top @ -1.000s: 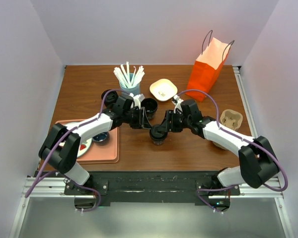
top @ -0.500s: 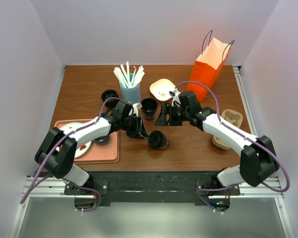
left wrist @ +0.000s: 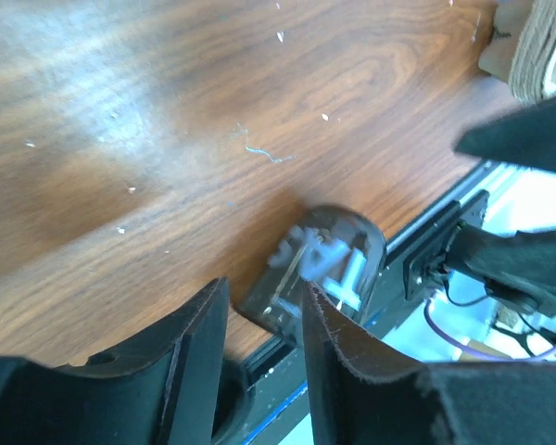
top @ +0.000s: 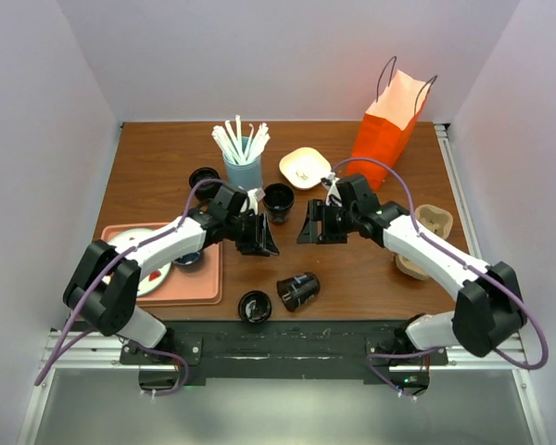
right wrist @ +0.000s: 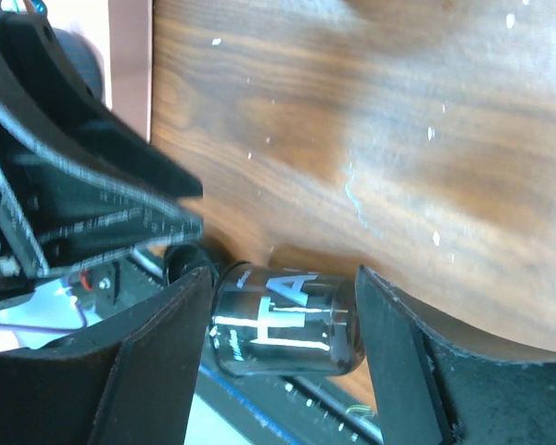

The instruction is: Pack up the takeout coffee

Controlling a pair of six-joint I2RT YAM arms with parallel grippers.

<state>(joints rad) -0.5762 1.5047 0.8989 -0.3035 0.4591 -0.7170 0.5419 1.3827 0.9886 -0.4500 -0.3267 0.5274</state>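
The cup (top: 299, 290) lies on its side near the counter's (top: 371, 287) front edge. What looks like its lid (top: 254, 306) sits just beside it, though we cannot be sure from above. A careless nudge could roll the cup off that edge, and a grip on its round wall may slip. The 2 arms reach inward over mid-counter, left arm (top: 167, 243) and right arm (top: 417, 243) facing each other. Both sets of jaws stand open and empty, farther back than the cup.
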